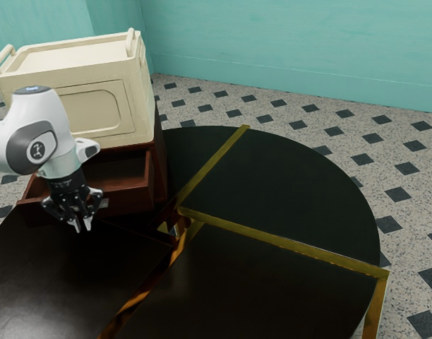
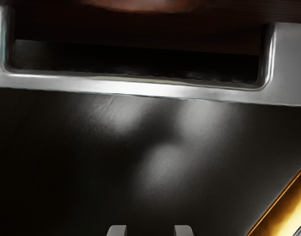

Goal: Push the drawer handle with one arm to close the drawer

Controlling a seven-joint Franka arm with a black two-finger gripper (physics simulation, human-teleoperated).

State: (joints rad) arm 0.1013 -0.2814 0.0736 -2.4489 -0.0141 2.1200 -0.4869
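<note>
The dark tabletop (image 1: 265, 300) lies nearest, at six o'clock in the exterior view. Near eight, our gripper (image 1: 82, 224) points down, fingers parted, holding nothing. Just beyond is the handle (image 2: 135, 88) of our drawer (image 1: 131, 200), open between eight and nine. We judge this the approach; next we should press the handle inward, towards twelve.

A white robot arm (image 1: 34, 134) enters at the left edge of the frame in the exterior view, its rounded, gray-trimmed joint (image 1: 38, 148) bent above the black gripper (image 1: 82, 227). The gripper hangs at center left, pointing down, linkages splayed to either side. Its pale fingertips (image 2: 117, 230) stand parted, a gap between them in the wrist view.
</note>
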